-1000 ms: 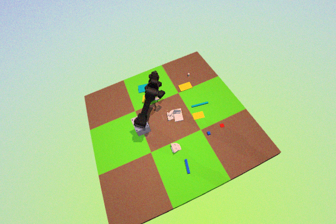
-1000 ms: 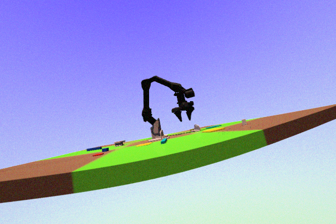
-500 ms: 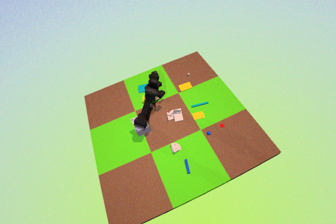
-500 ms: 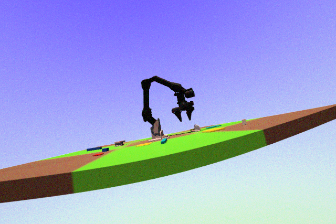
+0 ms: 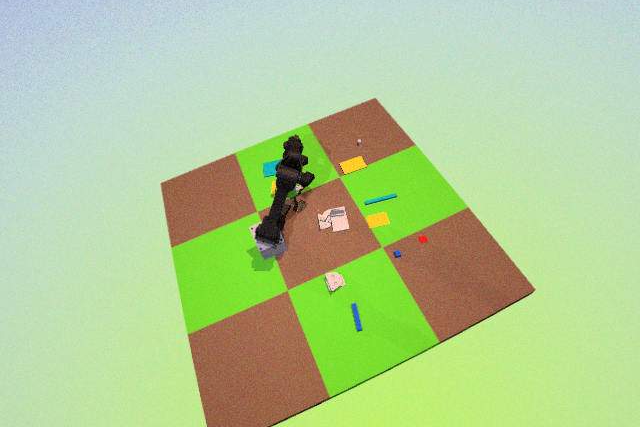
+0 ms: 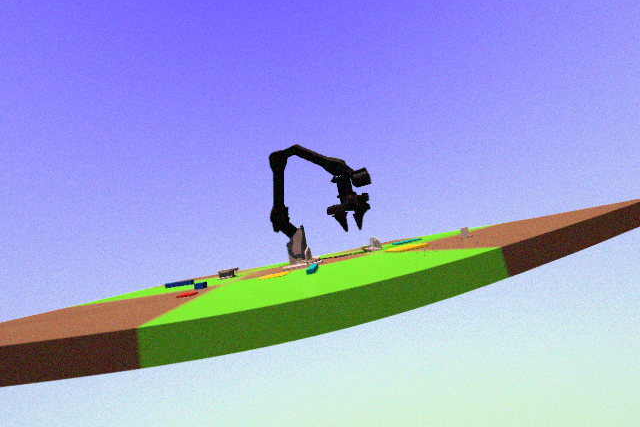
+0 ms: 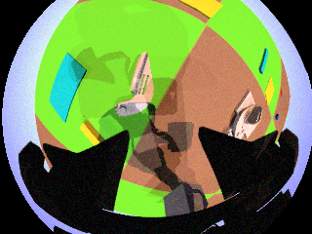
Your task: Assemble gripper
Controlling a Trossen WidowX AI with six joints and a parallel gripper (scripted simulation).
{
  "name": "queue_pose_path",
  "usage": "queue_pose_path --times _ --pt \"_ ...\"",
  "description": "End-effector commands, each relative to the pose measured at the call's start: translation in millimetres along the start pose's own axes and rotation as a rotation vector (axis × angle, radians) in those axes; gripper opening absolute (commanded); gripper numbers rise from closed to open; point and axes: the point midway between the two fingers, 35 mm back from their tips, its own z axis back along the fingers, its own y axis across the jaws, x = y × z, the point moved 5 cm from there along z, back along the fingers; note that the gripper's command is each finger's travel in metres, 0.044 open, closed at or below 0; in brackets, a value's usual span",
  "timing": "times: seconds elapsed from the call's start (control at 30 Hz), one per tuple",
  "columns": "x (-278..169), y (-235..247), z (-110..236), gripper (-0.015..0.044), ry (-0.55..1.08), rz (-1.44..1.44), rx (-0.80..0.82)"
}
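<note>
My gripper is open and empty, fingers pointing down, above the mat. A pale pink loose jaw lies below it on the green tile, its broad blade pointing away from the fingers in the wrist view; the arm mostly hides it in the top view. The pale gripper base sits on the central brown tile, with a curved jaw-like piece at its side; whether this is on a pin cannot be told. The pale housing plate lies apart on the front green tile.
A teal slab and a yellow block lie near the loose jaw. Yellow slabs, a teal bar, a blue cube, a red piece and a blue bar lie around.
</note>
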Motion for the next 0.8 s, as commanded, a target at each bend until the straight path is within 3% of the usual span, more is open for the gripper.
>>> queue_pose_path --times 0.0,0.33,0.77 --pt "0.0 0.0 0.0 0.0256 0.0 0.0 0.0" --pt "0.0 0.0 0.0 0.0 0.0 0.0 0.0" --pt "0.0 0.0 0.0 0.0 0.0 0.0 0.0"
